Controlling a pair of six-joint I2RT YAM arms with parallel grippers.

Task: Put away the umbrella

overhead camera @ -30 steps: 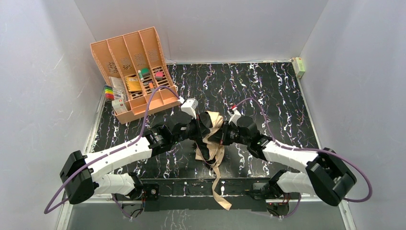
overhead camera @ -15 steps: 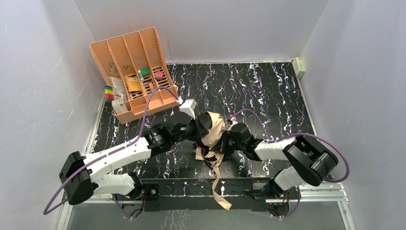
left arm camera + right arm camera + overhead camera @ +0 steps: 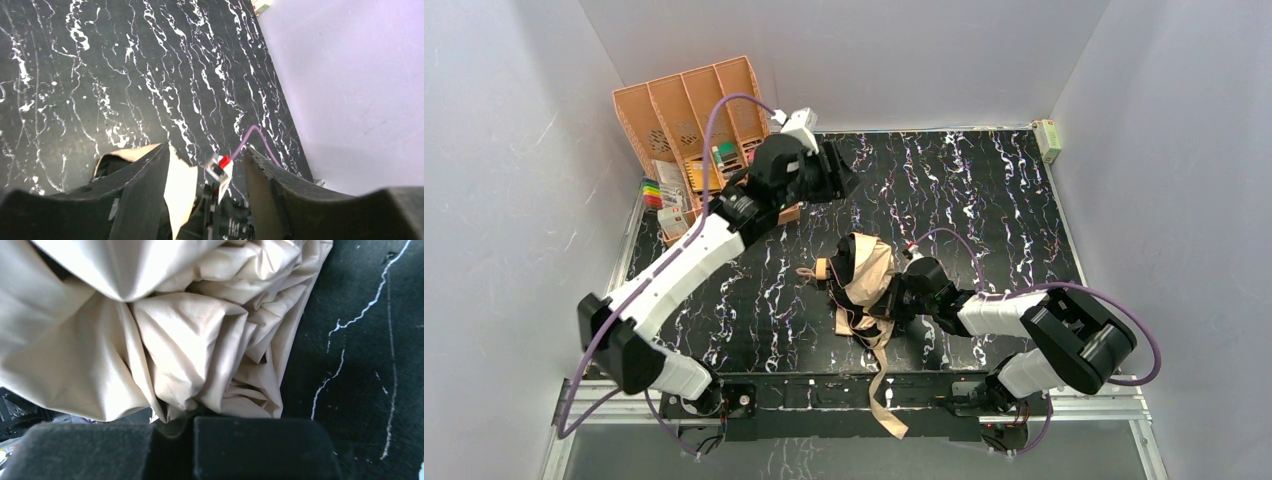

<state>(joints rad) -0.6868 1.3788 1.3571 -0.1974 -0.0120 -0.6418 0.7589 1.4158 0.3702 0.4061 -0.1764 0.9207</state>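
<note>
The umbrella (image 3: 869, 270) lies crumpled near the middle of the counter (image 3: 994, 200), a little toward the near side. Its handle (image 3: 822, 268) points left and its strap (image 3: 874, 390) trails over the near edge between the two arm bases. The right end effector (image 3: 892, 297) is pushed into the umbrella's right flank. In the right wrist view its pads (image 3: 260, 445) are pressed together right against the bunched fabric, and a thin fold seems to be nipped between them, though that seam is dark and hard to read. The right arm is folded low along the counter, its purple cable (image 3: 1024, 290) looping over it. The left end effector (image 3: 842, 178) hangs high over the far left of the counter, well apart from the umbrella, with its fingers (image 3: 145, 195) standing apart and nothing between them. Its own camera looks down past them at the umbrella and the right wrist. The left arm reaches across the front of the organizer (image 3: 689, 105), which leans in the far left corner with small coloured items in its slots. A pack of markers (image 3: 653, 192) and a white box (image 3: 675, 222) lie against the organizer's near left side. A small green-and-white box (image 3: 1050, 140) sits in the far right corner.
</note>
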